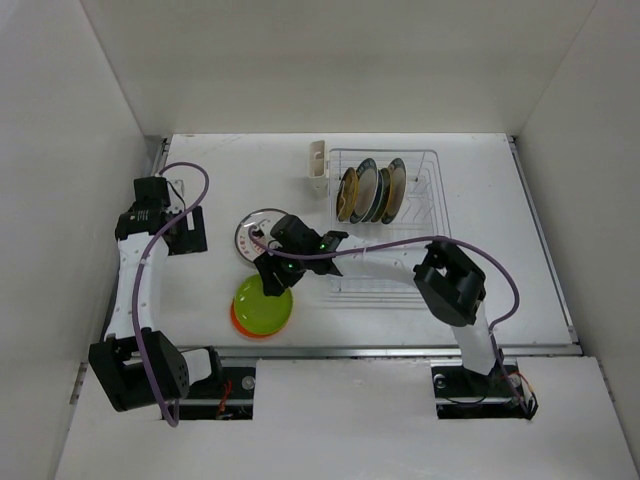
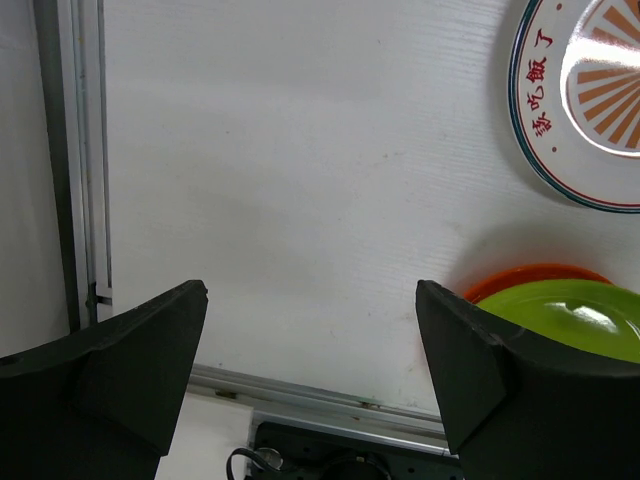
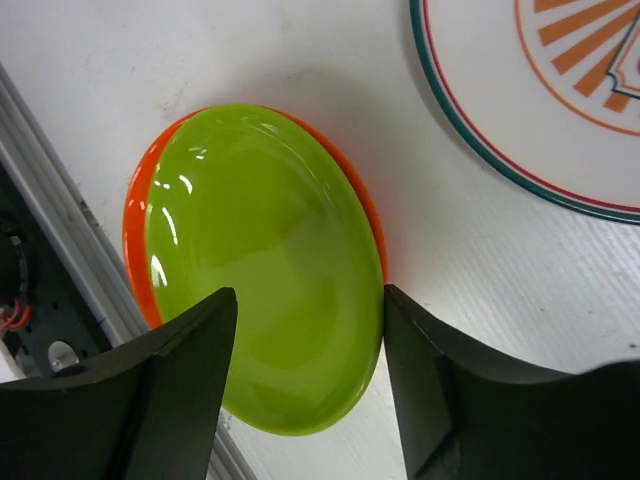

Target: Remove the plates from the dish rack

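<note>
The lime green plate [image 1: 262,303] lies stacked on the orange plate [image 1: 238,322] near the table's front edge. My right gripper [image 1: 272,270] hovers just above them, open and empty. In the right wrist view its jaws [image 3: 308,295] straddle the lime plate [image 3: 260,250], with the orange rim [image 3: 135,230] showing beneath. A white plate with a teal rim [image 1: 250,230] lies flat behind them, partly hidden by the gripper. The dish rack [image 1: 432,200] holds five plates on edge [image 1: 370,193]. My left gripper [image 1: 190,232] is open and empty over bare table to the left [image 2: 310,287].
A cream utensil cup [image 1: 318,165] hangs on the rack's far left corner. The metal table edge [image 2: 300,395] runs along the front and left. White walls enclose the table. The left wrist view shows the white plate [image 2: 560,120] and the lime plate [image 2: 570,315] at right.
</note>
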Robot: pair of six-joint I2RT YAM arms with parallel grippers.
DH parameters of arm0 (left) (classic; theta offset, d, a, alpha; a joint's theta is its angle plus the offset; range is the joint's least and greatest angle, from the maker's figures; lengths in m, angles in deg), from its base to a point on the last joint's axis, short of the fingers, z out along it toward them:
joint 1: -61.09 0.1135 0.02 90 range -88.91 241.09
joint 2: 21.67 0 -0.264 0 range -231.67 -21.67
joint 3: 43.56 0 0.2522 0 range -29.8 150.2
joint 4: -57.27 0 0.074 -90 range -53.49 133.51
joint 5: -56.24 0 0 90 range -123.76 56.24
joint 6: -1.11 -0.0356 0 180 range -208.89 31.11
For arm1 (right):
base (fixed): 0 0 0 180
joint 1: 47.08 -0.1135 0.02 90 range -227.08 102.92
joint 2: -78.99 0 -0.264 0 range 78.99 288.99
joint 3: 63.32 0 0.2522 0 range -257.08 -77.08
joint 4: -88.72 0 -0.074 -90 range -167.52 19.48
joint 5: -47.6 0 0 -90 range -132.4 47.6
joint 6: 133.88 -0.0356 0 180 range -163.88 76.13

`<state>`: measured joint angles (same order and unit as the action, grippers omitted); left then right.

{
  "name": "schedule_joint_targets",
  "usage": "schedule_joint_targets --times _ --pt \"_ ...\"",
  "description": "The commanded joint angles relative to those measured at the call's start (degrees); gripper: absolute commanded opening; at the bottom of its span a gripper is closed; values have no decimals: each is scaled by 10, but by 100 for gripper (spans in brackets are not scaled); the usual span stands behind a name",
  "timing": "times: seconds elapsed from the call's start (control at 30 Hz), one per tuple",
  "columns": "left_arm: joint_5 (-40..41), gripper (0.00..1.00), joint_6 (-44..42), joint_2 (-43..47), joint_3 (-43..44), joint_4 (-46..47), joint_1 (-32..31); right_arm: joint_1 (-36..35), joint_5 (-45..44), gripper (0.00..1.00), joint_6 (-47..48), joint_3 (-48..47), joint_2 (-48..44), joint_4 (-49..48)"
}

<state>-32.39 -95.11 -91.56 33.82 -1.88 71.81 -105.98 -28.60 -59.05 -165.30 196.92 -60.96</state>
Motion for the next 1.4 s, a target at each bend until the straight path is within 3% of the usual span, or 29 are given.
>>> schedule_joint_targets --times 0.0,0.1,0.43,0.63,0.83,1.03,1.23,1.37 --pt "-20 84 -10 13 -3 -5 3 0 -39 66 4 -22 -8 6" --pt "-26 84 -10 13 -3 -5 3 -5 -68 71 4 -22 -13 20" --pt "-37 84 -15 19 -3 -10 3 -23 -61 71 9 -22 -13 21" --pt "-37 84 -15 19 -3 -10 3 -16 -127 75 -41 -8 -115 8" --pt "-37 84 -15 19 -3 -5 3 55 -320 78 -109 -15 -238 95" --pt "-31 84 -20 13 3 0 3 169 -516 81 -142 -70 -267 209" --pt "-36 84 -20 2 3 0 3 264 -557 81 -142 -130 -184 262" --pt "-31 84 -26 2 3 0 3 287 -581 70 -164 -119 -154 261"
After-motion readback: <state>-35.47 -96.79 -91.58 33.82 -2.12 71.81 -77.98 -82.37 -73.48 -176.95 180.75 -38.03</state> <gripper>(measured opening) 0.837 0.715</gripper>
